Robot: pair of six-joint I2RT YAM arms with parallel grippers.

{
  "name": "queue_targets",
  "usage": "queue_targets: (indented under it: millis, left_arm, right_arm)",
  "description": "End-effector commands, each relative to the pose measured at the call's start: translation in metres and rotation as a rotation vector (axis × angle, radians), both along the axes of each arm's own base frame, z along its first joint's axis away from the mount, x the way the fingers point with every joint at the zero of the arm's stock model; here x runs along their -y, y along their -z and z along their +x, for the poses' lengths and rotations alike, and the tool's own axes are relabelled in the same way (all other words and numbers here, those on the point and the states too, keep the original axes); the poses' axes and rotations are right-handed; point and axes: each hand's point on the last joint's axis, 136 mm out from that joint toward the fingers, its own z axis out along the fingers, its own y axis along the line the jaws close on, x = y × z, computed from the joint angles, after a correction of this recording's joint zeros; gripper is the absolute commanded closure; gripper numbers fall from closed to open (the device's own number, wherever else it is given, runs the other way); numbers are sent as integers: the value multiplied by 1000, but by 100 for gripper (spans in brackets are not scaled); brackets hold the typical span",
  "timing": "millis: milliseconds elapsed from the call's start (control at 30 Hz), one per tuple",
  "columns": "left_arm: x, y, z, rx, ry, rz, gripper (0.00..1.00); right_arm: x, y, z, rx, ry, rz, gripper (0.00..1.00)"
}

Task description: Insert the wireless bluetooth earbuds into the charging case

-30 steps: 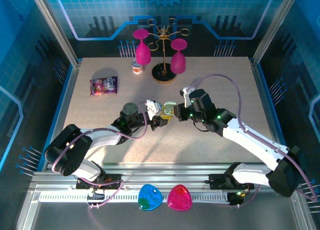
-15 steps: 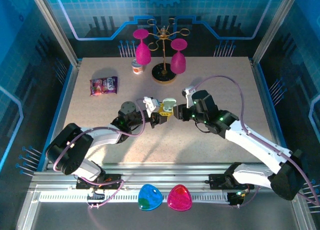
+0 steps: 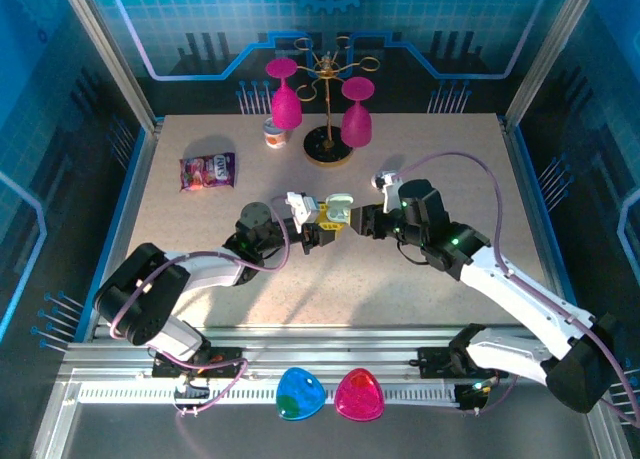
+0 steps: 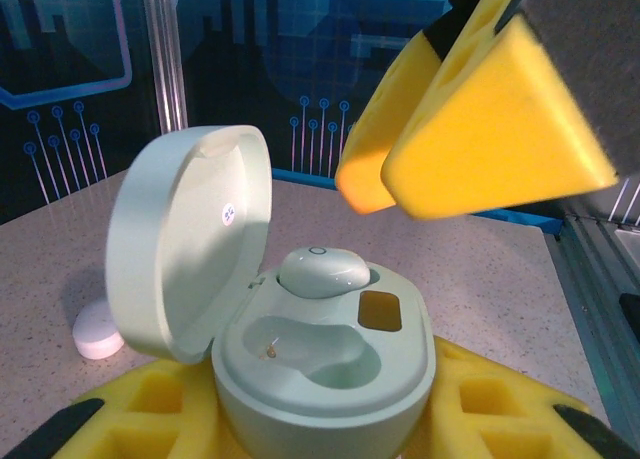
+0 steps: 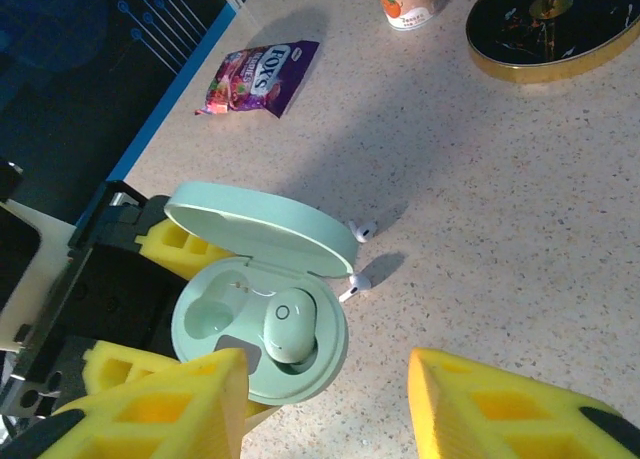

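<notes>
Left wrist view: the mint charging case (image 4: 330, 379) sits clamped between the yellow foam left fingers (image 4: 480, 424). Its lid stands open to the left. One mint earbud (image 4: 322, 271) lies seated in the far well, and the near well is empty. The right fingers (image 4: 480, 119) hang above and to the right of the case, not touching it.

Right wrist view: the right fingers are spread, with nothing between them, just above the open case. Two white wireless bluetooth earbuds (image 5: 362, 229) (image 5: 355, 282) lie on the worktop (image 5: 500, 179), just beside the case's lid and rim. Each is on its side with its stem showing. A snack packet (image 5: 262, 76) lies well apart from them.

Top view: both arms meet at mid-worktop, the case between them, with a glass rack (image 3: 328, 109) far behind.

The buds look tiny, light, hard and glossy, so they are likely slippery and apt to squirt out of a hard pinch. I judge the best hold is a gentle squeeze across the rounded head. That leaves the stem free to point down into the well.
</notes>
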Motion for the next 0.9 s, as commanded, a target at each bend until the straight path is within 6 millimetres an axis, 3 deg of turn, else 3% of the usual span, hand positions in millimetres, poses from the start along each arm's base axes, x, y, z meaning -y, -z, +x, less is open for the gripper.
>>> queue_targets:
  millis: [0,100,200,367,433,567,867]
  left_arm:
    - [0,-15,2,53,18,-37,72]
    - [-3,-15,2,63,15,-38,72]
    - [-5,-13,1,70,11,-25,72]
    - [-5,-11,-2,76,20,-11,72]
    - [-4,-11,-3,77,27,-11,72]
    - [-3,-11,-4,77,39,-12,72]
    - [-3,-10,-6,74,46,-12,72]
  right_arm:
    - [8,-14,3,24,31,56,53]
    - [34,11,4,-20,135,18,52]
    - [75,35,4,-68,287,-29,50]
    - [152,95,-6,-249,530,-146,47]
    - [173,116,-10,-328,590,-177,46]
    - [188,149,-11,-457,608,-181,46]
    - [197,192,10,-556,626,-193,48]
